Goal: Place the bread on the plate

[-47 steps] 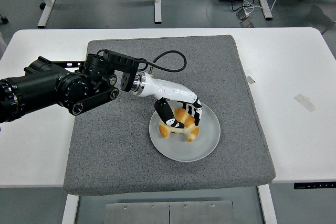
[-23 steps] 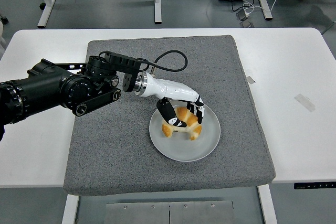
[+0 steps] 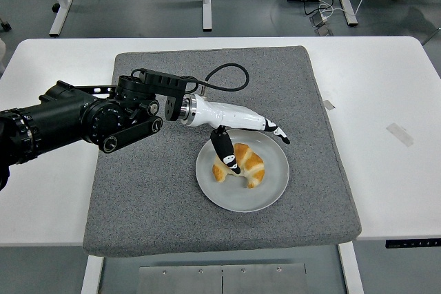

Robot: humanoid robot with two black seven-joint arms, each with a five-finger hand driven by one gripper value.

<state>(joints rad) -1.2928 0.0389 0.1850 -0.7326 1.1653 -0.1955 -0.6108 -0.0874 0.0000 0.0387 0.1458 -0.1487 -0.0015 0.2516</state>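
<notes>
One bread [image 3: 241, 164] lies on the plate [image 3: 270, 194], frame centre; left hand [image 3: 242, 133] fingers spread, gripping nothing. Risk: thumb, seemingly touching, drags it off.

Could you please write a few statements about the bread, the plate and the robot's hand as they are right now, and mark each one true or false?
1. The golden-brown croissant lies on the round grey plate. True.
2. The plate stands directly on the bare white table. False: it stands on the square grey felt mat.
3. The left hand is clenched around the croissant. False: its fingers are stretched out over the plate's far rim, and only the thumb hangs down by the bread.
4. The right hand is in view beside the plate. False: no right arm shows.
5. A black cable loops above the left wrist. True.
</notes>
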